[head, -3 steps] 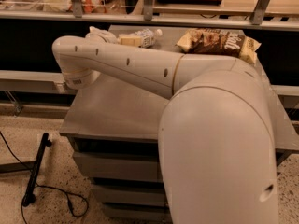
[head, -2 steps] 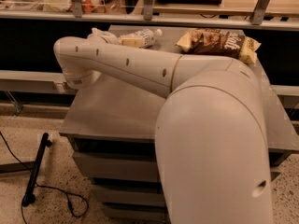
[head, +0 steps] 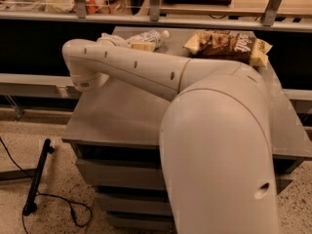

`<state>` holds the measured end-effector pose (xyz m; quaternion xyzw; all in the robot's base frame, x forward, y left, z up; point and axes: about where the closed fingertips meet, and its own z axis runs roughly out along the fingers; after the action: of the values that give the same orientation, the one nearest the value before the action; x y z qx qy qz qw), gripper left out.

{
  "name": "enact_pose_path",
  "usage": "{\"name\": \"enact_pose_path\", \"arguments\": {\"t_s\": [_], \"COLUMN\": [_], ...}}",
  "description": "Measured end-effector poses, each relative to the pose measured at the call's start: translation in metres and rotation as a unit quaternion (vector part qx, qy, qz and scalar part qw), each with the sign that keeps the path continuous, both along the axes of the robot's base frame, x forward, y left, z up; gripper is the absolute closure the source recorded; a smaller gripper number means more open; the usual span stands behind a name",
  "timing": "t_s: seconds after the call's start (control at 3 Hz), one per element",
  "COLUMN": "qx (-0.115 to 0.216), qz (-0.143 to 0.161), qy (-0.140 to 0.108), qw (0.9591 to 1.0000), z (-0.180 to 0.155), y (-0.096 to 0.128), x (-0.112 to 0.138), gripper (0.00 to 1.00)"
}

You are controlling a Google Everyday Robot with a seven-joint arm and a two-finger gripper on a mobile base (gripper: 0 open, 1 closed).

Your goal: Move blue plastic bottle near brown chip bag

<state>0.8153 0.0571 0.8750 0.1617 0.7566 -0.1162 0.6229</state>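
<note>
So the robot's big white arm (head: 146, 72) fills most of the shot. It comes up from the 5 o'clock corner, runs across the grey worktop (head: 112, 116) toward 10 o'clock, then bends back toward the far edge. The end effector (head: 122, 41) is up there at roughly 11 o'clock, mostly tucked behind the arm and right up against the blue plastic bottle (head: 146, 38). I honestly can't tell if it's clenched on the bottle or released.

The bottle is lying on its side near the far edge of the worktop at around 12 o'clock, with its white cap pointing toward 3 o'clock. The brown chip bag (head: 229, 45) lies flat on the same far edge at about 1 o'clock. It's on the bottle's 3 o'clock side, near it but with a strip of bare worktop between them.

Drawers (head: 122, 174) sit under the worktop, and a black cable (head: 36, 179) trails over the speckled floor at 8 o'clock.
</note>
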Motion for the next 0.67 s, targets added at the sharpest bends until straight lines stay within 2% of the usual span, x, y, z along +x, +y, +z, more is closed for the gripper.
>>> {"name": "enact_pose_path", "arguments": {"t_s": [0.33, 0.67], "qx": [-0.001, -0.003], "qz": [0.004, 0.008], "qy": [0.009, 0.016], "qw": [1.0000, 0.9998], "z": [-0.0058, -0.0100], "y": [-0.0022, -0.0018], "x": [0.0024, 0.0028], "gripper": [0.18, 0.40]}}
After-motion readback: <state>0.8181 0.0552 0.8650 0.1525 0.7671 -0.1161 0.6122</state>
